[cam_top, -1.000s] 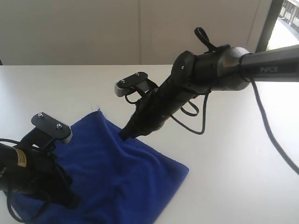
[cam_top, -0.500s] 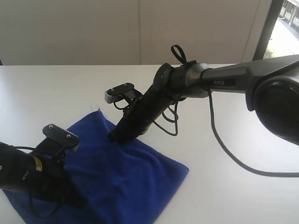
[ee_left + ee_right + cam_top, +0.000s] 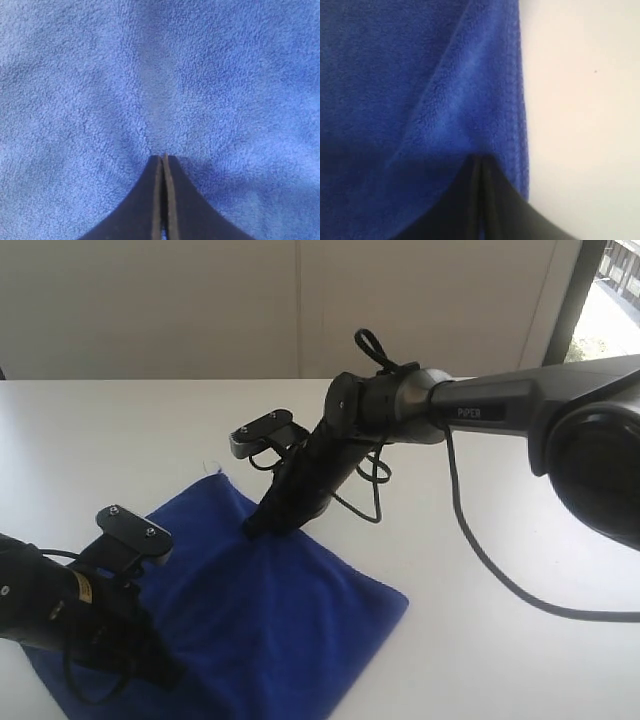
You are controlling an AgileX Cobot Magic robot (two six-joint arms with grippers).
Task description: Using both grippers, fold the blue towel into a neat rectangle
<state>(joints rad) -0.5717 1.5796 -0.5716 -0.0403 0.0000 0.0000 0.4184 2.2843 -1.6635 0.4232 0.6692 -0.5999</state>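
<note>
The blue towel [image 3: 290, 610] lies spread on the white table [image 3: 520, 640], one corner pointing away with loose threads [image 3: 211, 468]. My left gripper [image 3: 168, 677] is shut, its tips pressed into the towel's near left part. In the left wrist view the fuzzy towel [image 3: 150, 75] fills the frame and faint creases run to the left gripper [image 3: 163, 156]; no cloth shows between the pads. My right gripper [image 3: 250, 530] is shut too, tips down on the towel's far edge. In its wrist view the right gripper [image 3: 480, 159] sits on the towel [image 3: 395, 75] just inside the hem, where a ridge ends.
Bare white table [image 3: 580, 100] runs beside the towel's edge. A pale wall [image 3: 200, 310] rises behind the table, and a dark window frame [image 3: 572, 295] stands at the far right. The right arm's black cable [image 3: 480, 560] hangs over the table.
The right arm swung in and its tip slid left along the towel's far edge, then slightly back right. The towel shifted a little right. The left gripper moved slightly right on the cloth.
</note>
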